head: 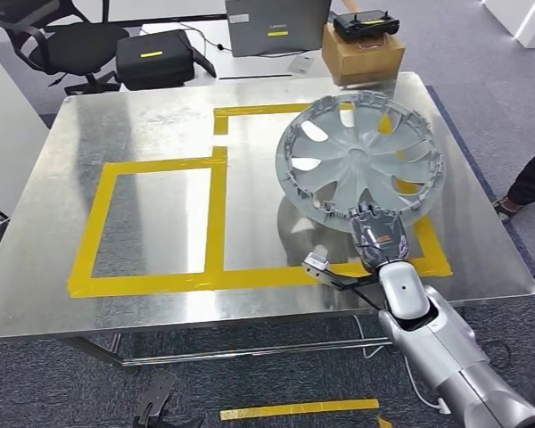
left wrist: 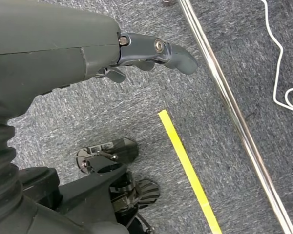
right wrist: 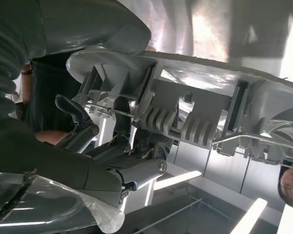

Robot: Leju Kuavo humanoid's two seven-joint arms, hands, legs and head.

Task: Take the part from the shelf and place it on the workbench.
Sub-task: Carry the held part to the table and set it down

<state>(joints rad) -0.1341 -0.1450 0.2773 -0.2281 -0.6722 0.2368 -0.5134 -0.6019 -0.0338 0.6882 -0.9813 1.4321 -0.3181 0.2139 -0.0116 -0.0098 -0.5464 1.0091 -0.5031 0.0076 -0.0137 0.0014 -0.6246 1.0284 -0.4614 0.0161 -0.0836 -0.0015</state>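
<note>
The part (head: 359,160) is a big silver wheel cover. It is held up over the shiny metal worktop (head: 151,125) by the right hand (head: 379,239). In the right wrist view, the dark fingers (right wrist: 78,113) are seen hooked over the rim of the part, with the thumb pressed on the other side, so the part is gripped tight at its near edge. The far edge is tipped up, and the part does not seem to lie flat yet. Its shadow can be seen on the worktop under it.

The part hangs above the right-hand box marked with yellow tape (head: 214,209). This box looks like the right place for it.

To do this step well, the part should be brought down slowly. The far edge should be tipped down until the part is level. The grip should be kept until the rim rests on the metal all the way round. Only then should the fingers be let go and the thumb pulled out from under the rim, so the part is not dragged or knocked out of the box.

The left hand (left wrist: 152,51) hangs down by the grey floor (left wrist: 229,195). Nothing is held in it, and its fingers are slack and a little curled.
</note>
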